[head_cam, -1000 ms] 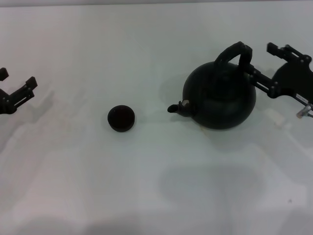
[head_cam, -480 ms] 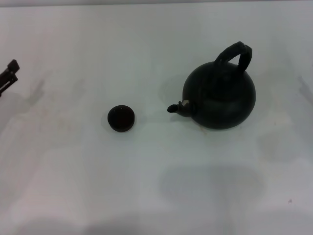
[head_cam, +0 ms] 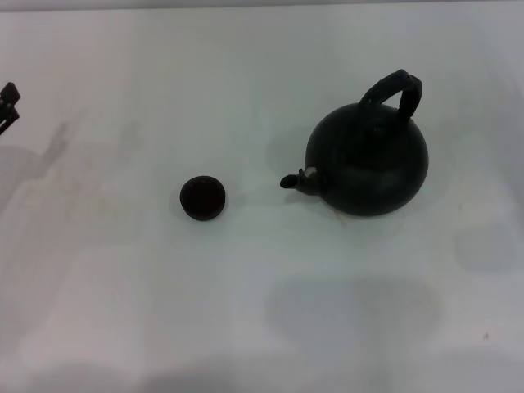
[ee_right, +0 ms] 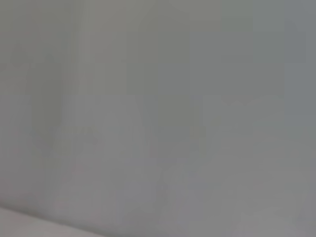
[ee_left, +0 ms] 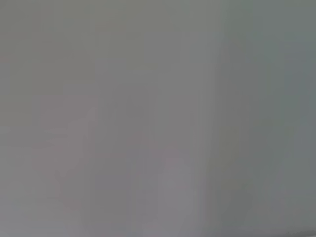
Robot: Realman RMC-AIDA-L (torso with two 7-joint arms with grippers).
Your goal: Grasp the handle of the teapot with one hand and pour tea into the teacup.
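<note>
The round matte black teapot [head_cam: 368, 164] stands upright on the white table at the right in the head view. Its arched black handle [head_cam: 395, 92] rises over its top and nothing holds it. Its short spout [head_cam: 296, 180] with a black tip points left toward the small dark teacup [head_cam: 202, 197], which stands alone about a hand's width away. Only the tip of my left gripper [head_cam: 7, 105] shows at the far left edge, far from both. My right gripper is out of view. Both wrist views show only blank grey surface.
The white table [head_cam: 246, 311] spreads all around the two objects. Soft shadows lie on it at the left and in the front middle.
My right gripper, which was beside the teapot's handle, has pulled away out of view to the right. My left gripper has drawn back to the left edge. Teapot and teacup have not moved.
</note>
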